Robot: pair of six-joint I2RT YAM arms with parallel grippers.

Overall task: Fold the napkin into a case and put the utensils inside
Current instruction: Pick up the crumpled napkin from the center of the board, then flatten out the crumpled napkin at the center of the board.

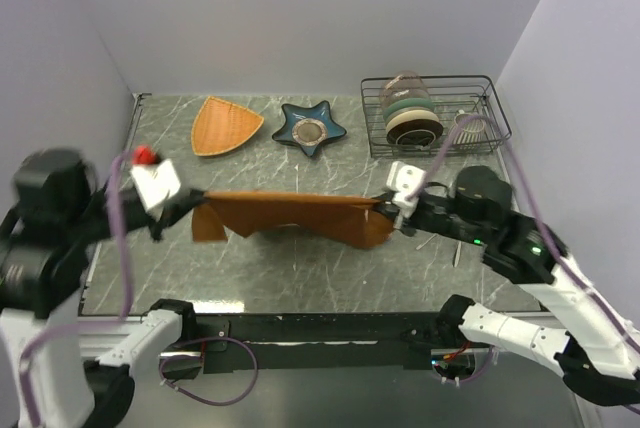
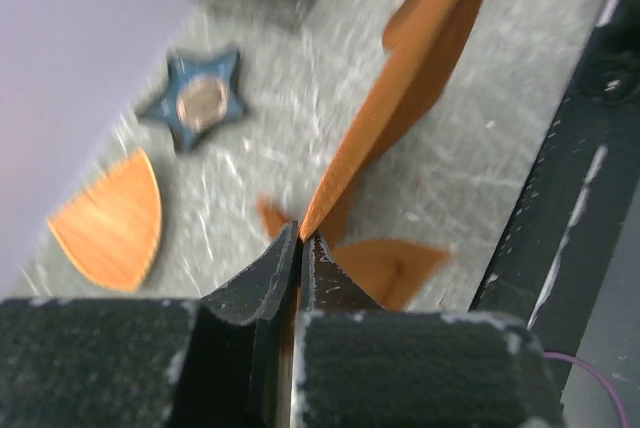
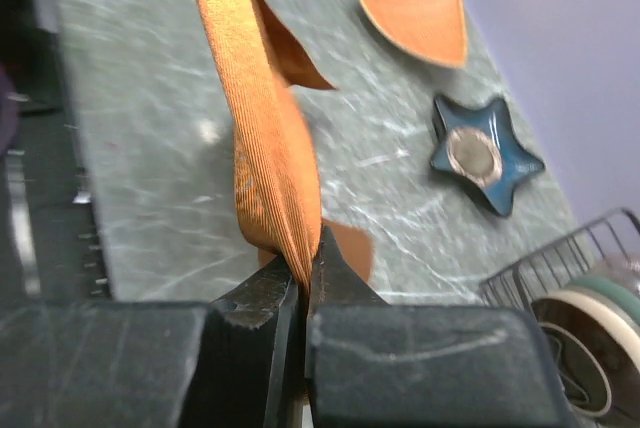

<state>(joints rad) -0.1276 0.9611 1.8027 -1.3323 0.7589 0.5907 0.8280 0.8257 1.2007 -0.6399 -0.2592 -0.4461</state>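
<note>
Above table (image 1: 300,273), napkin (image 1: 300,211) hangs between left pincer (image 2: 300,240), right pincer (image 3: 305,266), each clamping end.

The napkin (image 1: 300,213) is plain rust-orange with a fine ribbed weave. The table (image 1: 300,273) is grey-green marble veined with white. The triangular plate (image 1: 225,126) is a lighter orange, woven in streaks. The star dish (image 1: 311,129) is dark blue with a coppery round centre. The wire rack (image 1: 425,78) is black, as are the left tool (image 2: 300,240) and the right tool (image 3: 307,266).
</note>
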